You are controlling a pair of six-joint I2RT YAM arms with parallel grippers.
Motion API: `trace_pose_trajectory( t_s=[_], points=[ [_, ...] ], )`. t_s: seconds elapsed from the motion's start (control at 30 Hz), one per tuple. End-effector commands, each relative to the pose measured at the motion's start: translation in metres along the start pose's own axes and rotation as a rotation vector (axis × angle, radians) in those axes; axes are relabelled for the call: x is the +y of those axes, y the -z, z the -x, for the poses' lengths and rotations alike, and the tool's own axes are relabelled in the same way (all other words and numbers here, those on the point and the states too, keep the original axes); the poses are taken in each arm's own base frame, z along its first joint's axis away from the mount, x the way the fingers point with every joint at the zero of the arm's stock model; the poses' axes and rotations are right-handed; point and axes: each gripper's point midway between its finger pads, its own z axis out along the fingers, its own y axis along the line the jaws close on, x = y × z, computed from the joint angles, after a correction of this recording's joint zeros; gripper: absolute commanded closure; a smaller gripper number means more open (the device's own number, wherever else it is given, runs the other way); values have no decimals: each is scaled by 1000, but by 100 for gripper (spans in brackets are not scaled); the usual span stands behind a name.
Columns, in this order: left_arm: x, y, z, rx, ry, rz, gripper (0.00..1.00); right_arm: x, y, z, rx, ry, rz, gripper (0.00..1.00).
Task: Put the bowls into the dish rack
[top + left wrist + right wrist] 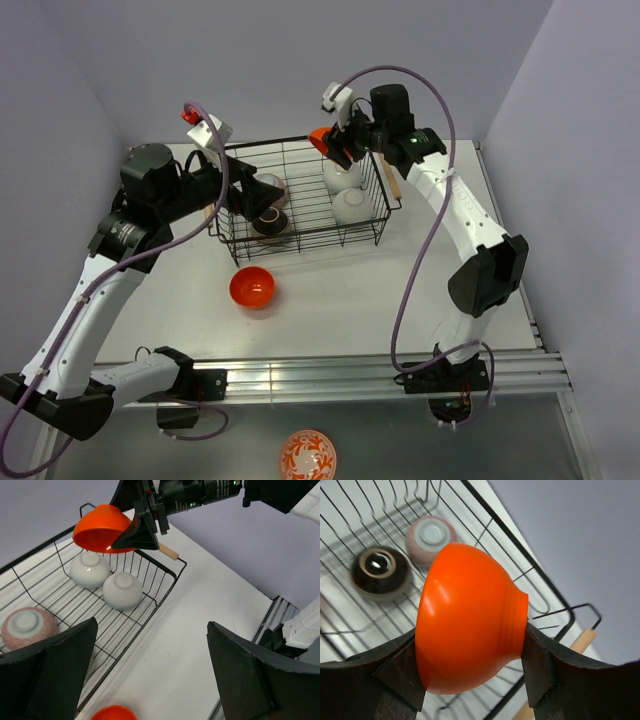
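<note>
Right pincer [335, 145] clamped on a glossy orange bowl [470, 620] over the dish rack [305, 238].
In the top view the held bowl hangs tilted at the rack's upper edge, right of centre. Upturned in the rack are the upper white bowl [342, 175] and lower white bowl [351, 207] at right, and the pinkish bowl [272, 187] and dark bowl [270, 222] at left. A second orange bowl [252, 287] sits on the counter [330, 310] just below the rack. The left pincer [250, 195] gapes wide, empty, at the rack's left end.

2 orange bowls [252, 287] [320, 139], 2 wht [350, 206] [342, 177], 1 pink [29, 627], 1 dk [381, 573].
</note>
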Motion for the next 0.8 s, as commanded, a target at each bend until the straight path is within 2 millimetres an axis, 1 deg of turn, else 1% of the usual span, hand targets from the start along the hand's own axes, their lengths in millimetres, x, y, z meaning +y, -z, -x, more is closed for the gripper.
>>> trace_pose_trajectory(
  t_s=[0.0, 0.03, 0.1, 0.13, 0.2, 0.23, 0.3, 0.33, 0.4, 0.43, 0.5, 0.53, 0.6, 0.63, 0.77],
  points=[
    [-6, 9, 18, -76, 65, -39, 3, -19, -8, 33, -90, 343, -58, 100],
    [-2, 9, 15, -73, 75, -27, 3, -15, -18, 32, -93, 377, -52, 100],
    [4, 12, 17, -83, 82, -12, 3, -14, -31, 22, -71, 452, -57, 100],
    [7, 13, 16, -84, 85, -3, 4, -9, -43, 17, -63, 478, -46, 100],
    [13, 15, 16, -88, 90, 16, 4, -9, -56, 9, -30, 537, -57, 100],
    [15, 15, 14, -86, 91, 23, 4, -5, -71, 5, -24, 554, -53, 100],
    [19, 18, 13, -88, 91, 34, 4, -5, -84, -1, 4, 587, -50, 100],
    [20, 18, 10, -82, 93, 33, 4, -9, -95, -7, 30, 594, -59, 100],
    [24, 21, 11, -89, 93, 44, 4, -9, -108, -9, 48, 624, -62, 100],
    [26, 22, 9, -87, 94, 45, 4, -15, -117, -12, 66, 639, -77, 100],
    [27, 23, 7, -85, 97, 45, 4, -14, -126, -15, 78, 658, -69, 100],
    [28, 23, 6, -84, 97, 47, 4, -14, -132, -21, 95, 667, -58, 100],
    [32, 24, 3, -83, 94, 53, 4, -14, -138, -28, 122, 727, -55, 100],
    [33, 25, 4, -86, 92, 56, 4, -13, -143, -37, 145, 764, -45, 100],
    [39, 25, -1, -76, 97, 60, 5, -13, -153, -50, 174, 795, -43, 100]
  ],
)
